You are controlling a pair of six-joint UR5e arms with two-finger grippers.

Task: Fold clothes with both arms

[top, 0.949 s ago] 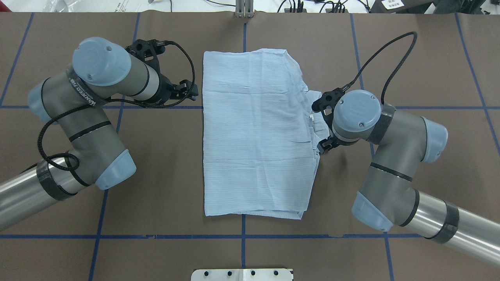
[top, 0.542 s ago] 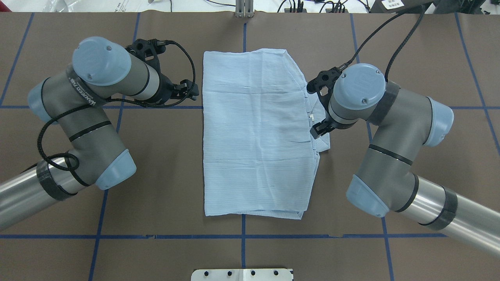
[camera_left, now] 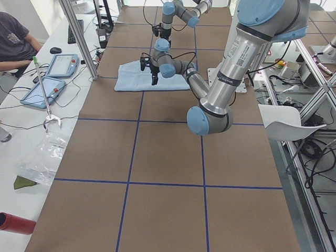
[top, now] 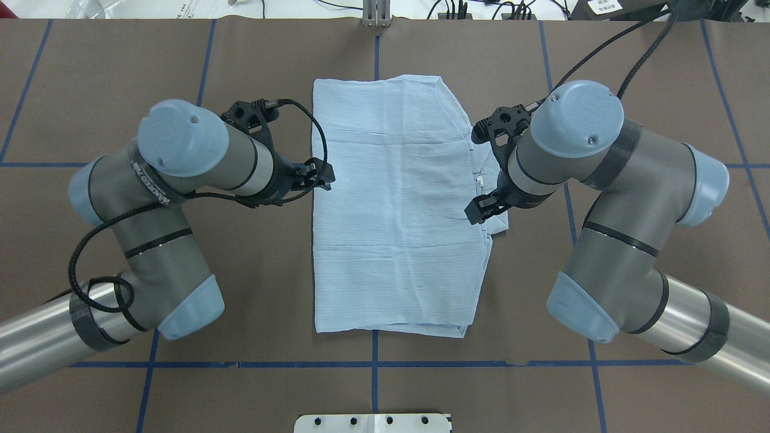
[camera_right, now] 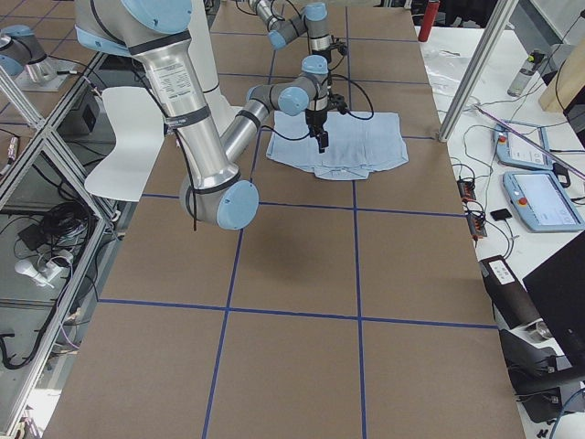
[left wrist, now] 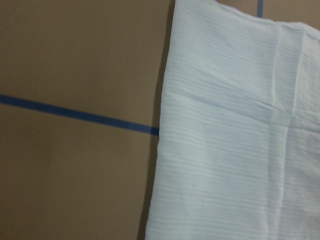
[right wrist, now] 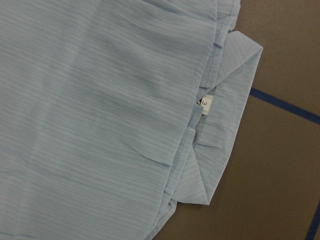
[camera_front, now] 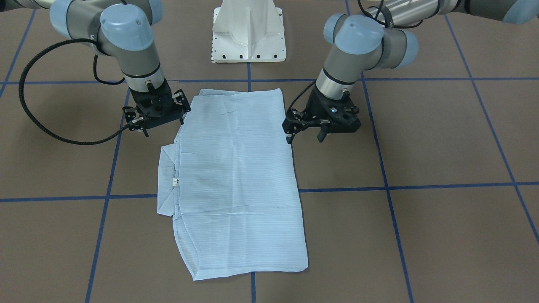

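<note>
The pale blue striped shirt (top: 397,210) lies folded into a long rectangle at the table's middle, also in the front view (camera_front: 236,176). Its collar (camera_front: 166,185) sticks out on my right side, with a small white tag (right wrist: 207,104). My left gripper (top: 322,180) hangs open and empty at the shirt's left edge; in the front view (camera_front: 305,139) its fingers stand apart well above the table. My right gripper (top: 479,213) is open and empty above the shirt's right edge beside the collar, also in the front view (camera_front: 164,126). The wrist views show no fingers.
The brown table cover (top: 240,288) carries a grid of blue tape lines (top: 373,364). The white pedestal base (camera_front: 248,38) stands on my side of the shirt. A person (camera_left: 16,42) and tablets (camera_left: 60,65) are on a side bench beyond the table's far edge.
My left arm has swung in to the shirt's left edge. My right arm has lifted off the collar and shifted slightly inward over the shirt's right edge. The shirt lies the same.
</note>
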